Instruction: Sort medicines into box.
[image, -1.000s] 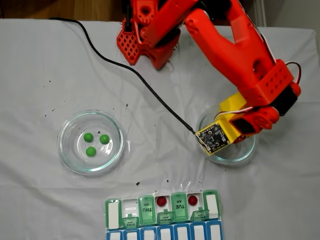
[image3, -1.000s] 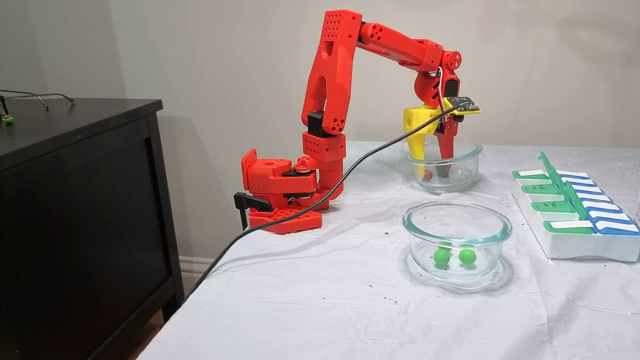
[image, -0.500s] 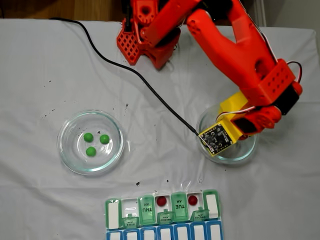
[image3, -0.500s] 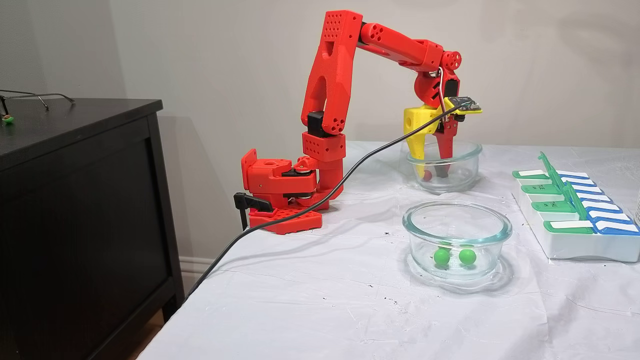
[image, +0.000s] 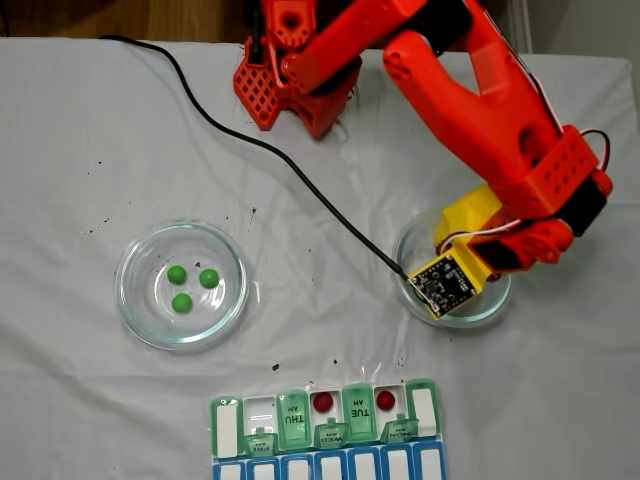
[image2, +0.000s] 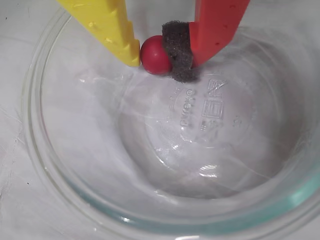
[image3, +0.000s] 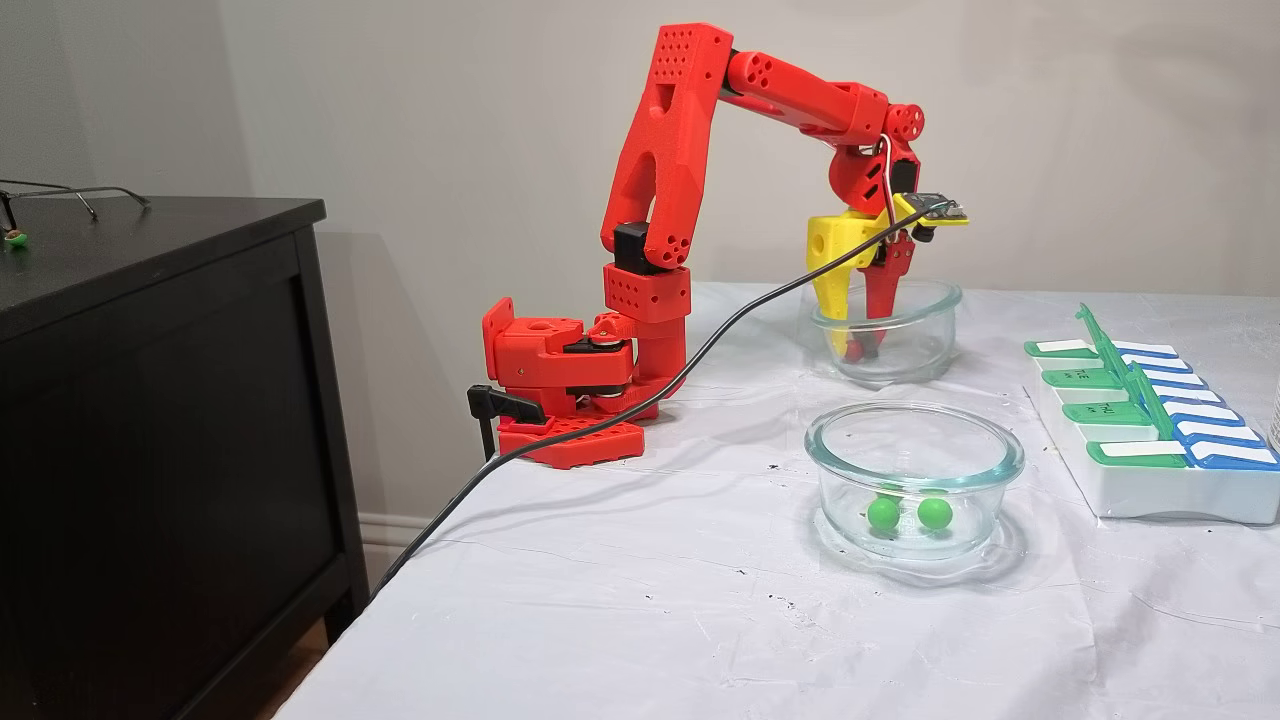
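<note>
Red pill (image2: 154, 55) sits pinched between the yellow and padded red jaws of the gripper (image2: 156, 59), low inside the glass dish (image2: 60, 165), seemingly near its floor, ready to lift toward the box (image: 325, 428), where two red pills already lie.

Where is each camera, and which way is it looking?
A fixed view: sits above, looking straight down at the table; it sees the red arm, the dish of green pills and the pill box.
Wrist view: rides on the arm, looking down into a glass dish; the gripper pinches a red pill.
Another fixed view: stands beside the table, looking across at the whole arm.
Both fixed views share the pill box.
</note>
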